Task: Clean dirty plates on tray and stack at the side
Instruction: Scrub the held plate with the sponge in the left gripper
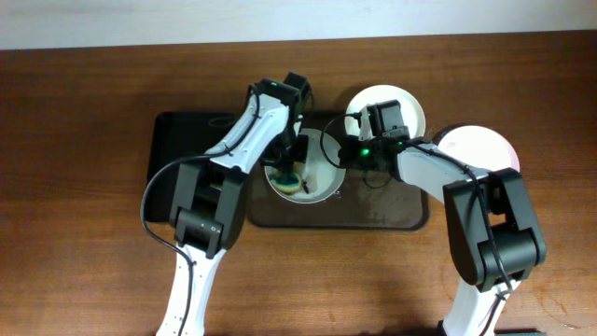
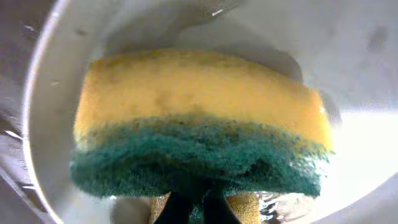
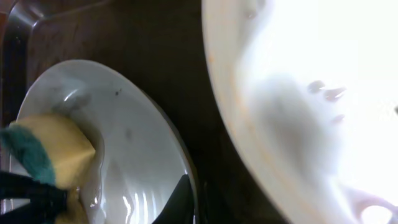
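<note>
One white plate (image 1: 320, 187) lies in the left part of the dark brown tray (image 1: 382, 210). My left gripper (image 1: 291, 171) is shut on a yellow and green sponge (image 1: 289, 182) and presses it onto this plate; in the left wrist view the sponge (image 2: 199, 118) fills the frame above the fingers (image 2: 189, 211). My right gripper (image 1: 338, 157) is closed on the plate's right rim (image 3: 186, 180). A second plate (image 1: 373, 96) sits at the tray's far edge. A third plate (image 1: 485, 149) lies on the table to the right of the tray.
A smaller black tray (image 1: 187, 145) lies left of the brown tray, partly under my left arm. In the right wrist view a second plate (image 3: 311, 93) lies close beside the held one, with dark tray floor (image 3: 168, 56) between them.
</note>
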You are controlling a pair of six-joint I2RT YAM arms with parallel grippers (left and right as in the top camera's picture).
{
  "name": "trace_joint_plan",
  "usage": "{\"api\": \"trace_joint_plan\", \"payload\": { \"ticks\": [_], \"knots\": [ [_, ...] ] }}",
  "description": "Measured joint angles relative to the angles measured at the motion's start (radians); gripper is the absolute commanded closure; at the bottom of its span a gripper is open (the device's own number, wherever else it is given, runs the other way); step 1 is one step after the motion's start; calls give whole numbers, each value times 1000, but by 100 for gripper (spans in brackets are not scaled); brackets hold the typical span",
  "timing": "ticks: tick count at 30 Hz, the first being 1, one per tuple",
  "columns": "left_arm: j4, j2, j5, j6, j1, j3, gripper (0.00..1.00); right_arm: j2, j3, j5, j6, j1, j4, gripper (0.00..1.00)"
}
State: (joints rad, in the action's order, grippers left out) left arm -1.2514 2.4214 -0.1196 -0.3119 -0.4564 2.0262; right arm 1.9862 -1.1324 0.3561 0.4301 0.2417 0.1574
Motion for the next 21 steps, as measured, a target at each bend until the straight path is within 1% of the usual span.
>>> {"api": "trace_joint_plan", "payload": {
  "ticks": [3,6,8,10,12,14,16,17,19,20,21],
  "knots": [
    [42,-4,-62,-146,2,-13,100,0,-3,-12,-12,-4,10,96],
    [124,-3,-196,-268,1,-22,100,0,-4,-23,-15,-10,16,96],
    [171,3,-274,-322,-1,-28,100,0,-4,-26,-15,-10,18,96],
    [201,6,-307,-371,-2,-31,100,0,-4,-29,-14,-10,18,96],
    [236,6,-296,-393,-4,-33,100,0,-4,-40,-12,-11,19,96],
    [246,6,-257,-396,-12,-33,100,0,-4,-45,-8,-11,22,96],
    [271,1,-193,-367,-22,-32,100,0,-4,-50,3,-11,21,96],
    [287,0,-177,-341,-22,-32,100,0,-5,-53,12,-11,21,96],
    [287,5,-155,-251,-15,-8,100,1,-6,-53,21,-11,23,96],
    [274,14,-125,-208,-12,18,100,1,-8,-52,26,-9,24,96],
    [254,26,-49,-172,-8,55,100,1,-8,-47,32,-6,26,96]
  ]
}}
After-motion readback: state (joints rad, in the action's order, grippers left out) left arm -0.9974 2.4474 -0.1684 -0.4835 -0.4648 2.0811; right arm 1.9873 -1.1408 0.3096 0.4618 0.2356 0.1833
